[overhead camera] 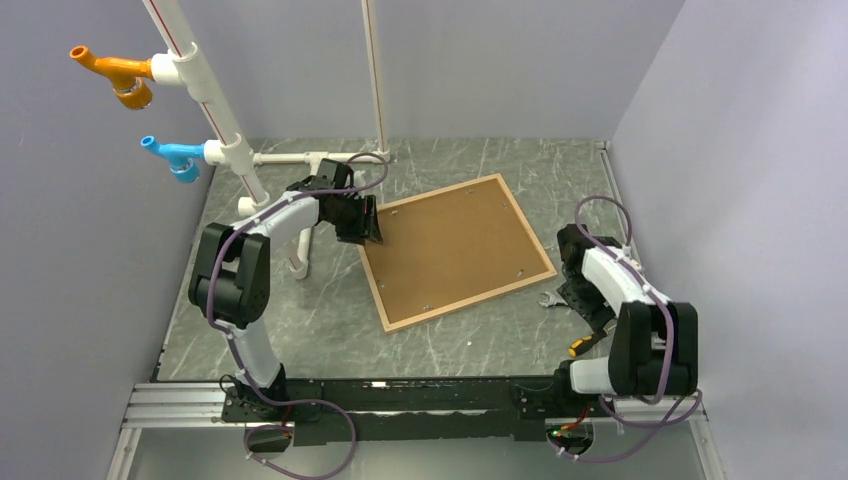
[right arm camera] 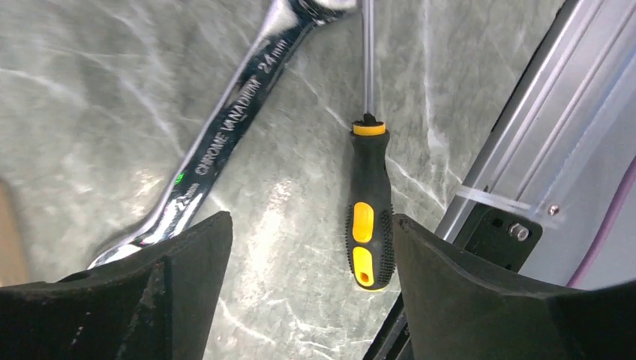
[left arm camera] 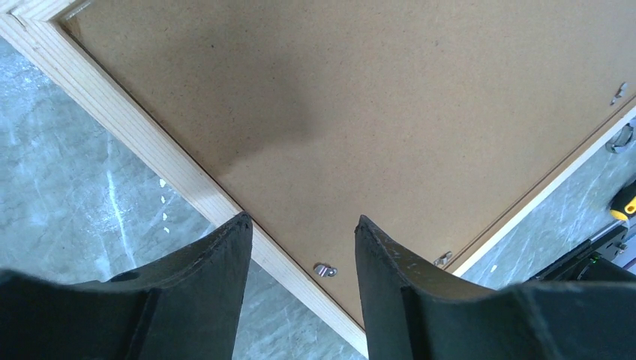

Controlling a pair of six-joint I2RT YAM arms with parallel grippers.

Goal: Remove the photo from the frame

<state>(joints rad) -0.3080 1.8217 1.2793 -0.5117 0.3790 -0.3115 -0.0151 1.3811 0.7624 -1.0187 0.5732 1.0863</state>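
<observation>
On the table (overhead camera: 300,330), the photo (overhead camera: 455,245) still sits face-down in the frame (overhead camera: 470,300); left gripper (left arm camera: 301,221) and right gripper (right arm camera: 311,220) gape empty.

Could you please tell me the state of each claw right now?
Left claw: open, empty, over the frame.
Right claw: open, empty, over the screwdriver.

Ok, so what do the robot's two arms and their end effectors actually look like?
The left arm and right arm are white links joined by chunky black joint housings, with purple cables looping along them. The left end effector and right end effector each have two broad matte black fingers tapering to blunt, lightly scuffed tips.
</observation>
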